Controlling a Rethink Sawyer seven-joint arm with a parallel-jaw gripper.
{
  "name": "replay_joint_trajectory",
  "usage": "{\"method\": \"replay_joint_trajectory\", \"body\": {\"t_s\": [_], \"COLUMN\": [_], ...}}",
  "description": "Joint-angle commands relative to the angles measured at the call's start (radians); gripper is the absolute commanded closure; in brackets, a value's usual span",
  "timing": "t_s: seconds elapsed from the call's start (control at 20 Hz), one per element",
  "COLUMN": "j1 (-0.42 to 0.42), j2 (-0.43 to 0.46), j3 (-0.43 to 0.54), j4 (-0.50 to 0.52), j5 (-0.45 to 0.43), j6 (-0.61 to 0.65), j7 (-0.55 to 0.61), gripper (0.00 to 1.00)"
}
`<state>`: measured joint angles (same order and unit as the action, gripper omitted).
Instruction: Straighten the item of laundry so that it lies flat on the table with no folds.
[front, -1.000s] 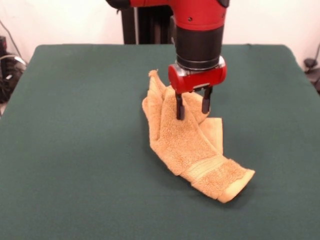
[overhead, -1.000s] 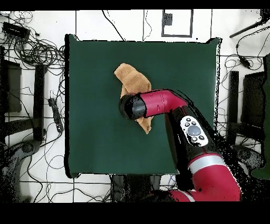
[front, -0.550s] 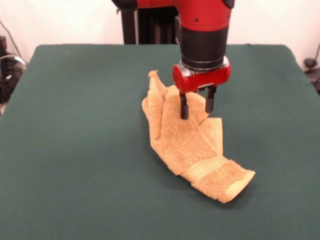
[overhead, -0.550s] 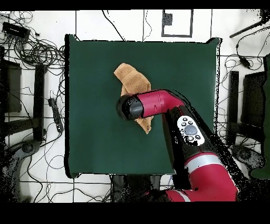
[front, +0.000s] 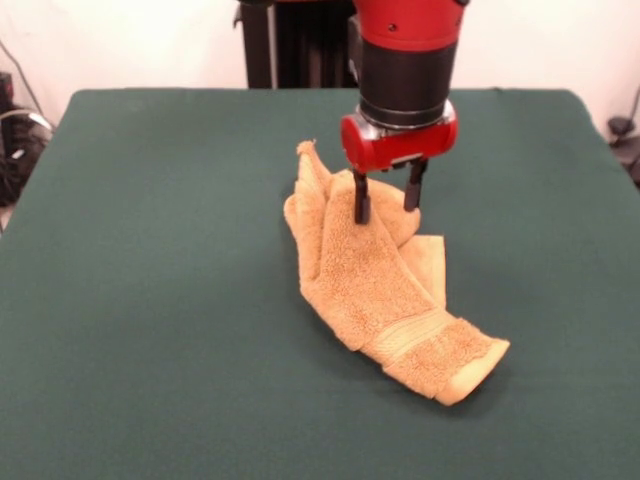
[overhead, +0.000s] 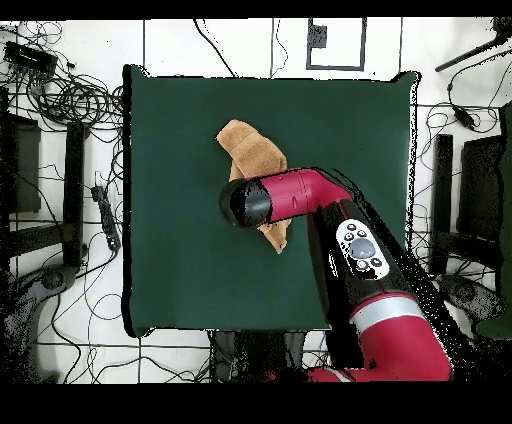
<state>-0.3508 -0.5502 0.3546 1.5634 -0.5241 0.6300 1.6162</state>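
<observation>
The item of laundry (front: 375, 285) is a golden-orange towel lying bunched and folded near the middle of the dark green table (front: 160, 260). One banded end points to the front right, and a peak of cloth sticks up at the far left. My gripper (front: 386, 200) hangs open just above the towel's far part, its two black fingers (front: 361, 203) apart with nothing between them. From overhead the towel (overhead: 250, 150) shows partly beyond the arm's end, which hides the gripper.
Cables and equipment (overhead: 60, 90) lie on the floor around the table (overhead: 180, 270). The red arm (overhead: 345, 230) crosses the table's right half in the overhead view.
The gripper has risen slightly and shifted a little toward the far side over the towel. It stays open. The towel has not moved.
</observation>
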Motion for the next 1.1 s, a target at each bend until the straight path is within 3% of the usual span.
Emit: {"method": "replay_joint_trajectory", "body": {"t_s": [0.05,0.75,1.1], "j1": [0.026,-0.024,-0.030], "j2": [-0.023,-0.013,0.026], "j3": [0.017,0.052,0.042], "j4": [0.034,0.008,0.020], "j5": [0.012,-0.023,-0.047], "j6": [0.186,0.196,0.119], "j7": [-0.059,-0.120,-0.087], "gripper": [0.00,0.00,0.00]}}
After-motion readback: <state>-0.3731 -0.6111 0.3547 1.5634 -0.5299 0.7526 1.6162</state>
